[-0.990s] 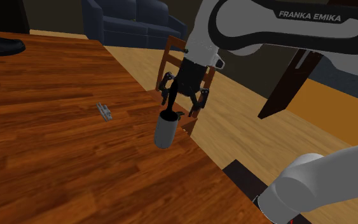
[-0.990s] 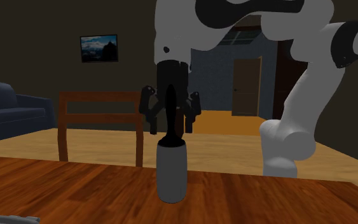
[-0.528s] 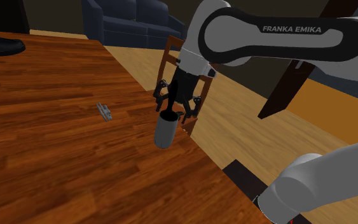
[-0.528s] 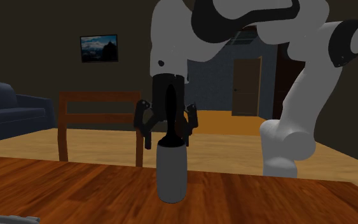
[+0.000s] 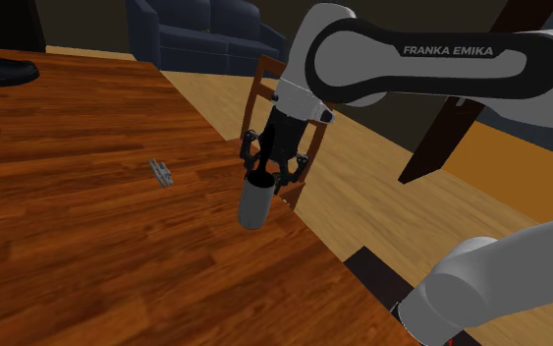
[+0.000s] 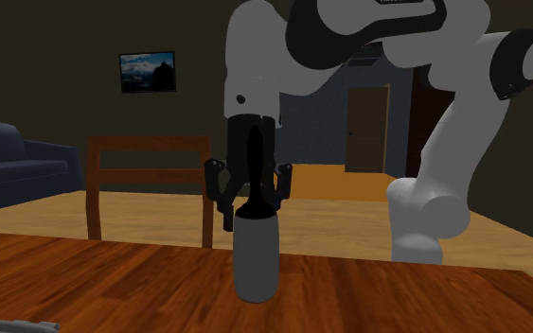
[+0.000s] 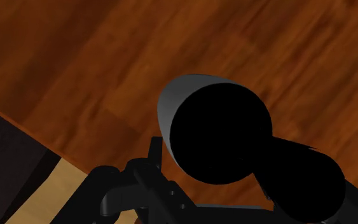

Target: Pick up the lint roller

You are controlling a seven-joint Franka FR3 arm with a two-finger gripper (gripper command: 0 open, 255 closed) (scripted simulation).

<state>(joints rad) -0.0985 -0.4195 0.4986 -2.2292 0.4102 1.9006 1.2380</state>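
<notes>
While the black gripper hangs on the chair side of the lint roller, its fingers stand well spread, one at nine o'clock and one at three o'clock of the roller's black handle in the second exterior view. Neither looks to be touching it, so nothing is held.

The roller stands upright, grey drum down and handle up, on the wooden table. In the shoulder view it sits close to the table's edge, which runs past at about three o'clock of it.

The step in hand looks like the close on the handle, and here is how I'd want it done:
- Centre the handle between the pads.
- Take the fingers low enough to catch its straight part, not the rounded tip.
- Bring both sides in evenly. A one-sided nudge could tip this tall thing toward that edge.
- Then lift straight up.

Further out in the shoulder view, a small grey metal piece lies at nine o'clock of the roller, well apart. A wooden chair stands at twelve o'clock beyond the edge, and a dark blue sofa sits at eleven o'clock, far back.
</notes>
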